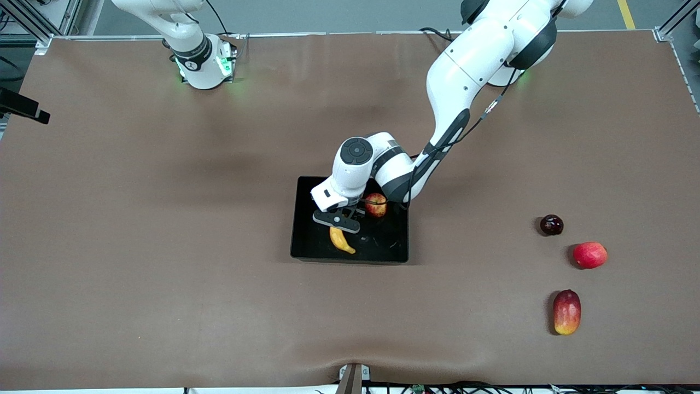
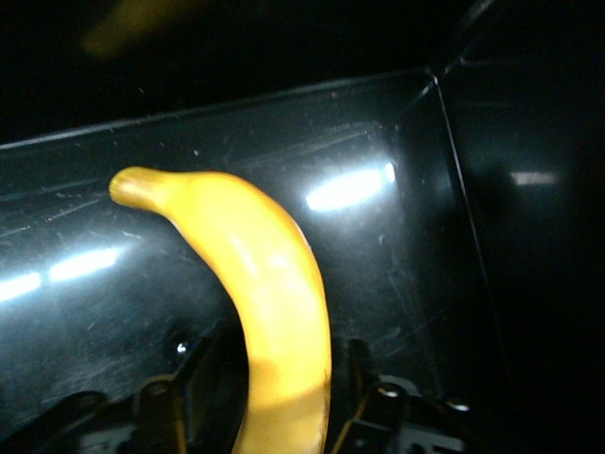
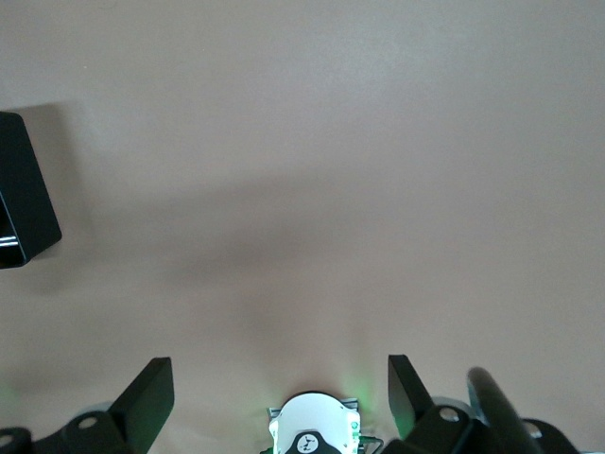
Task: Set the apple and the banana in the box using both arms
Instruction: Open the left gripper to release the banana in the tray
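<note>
Your left gripper releases the banana low in the box, beside the apple; right gripper waits wide.

Apple, banana inside box.

Table: you are looking at a brown cover lying across the whole surface, wrinkling slightly along the edge nearest the front camera.
Dark fruit: you are seeing a small, round, dark red fruit sitting toward the left arm's end of the table.
Pinkish-red fruit: you are seeing a smooth round fruit lying near the dark fruit, a little nearer the front camera and closer to the table's end.
Mango: you are seeing an elongated red-yellow fruit lying nearest the front camera of the three, apart from the other two.
</note>
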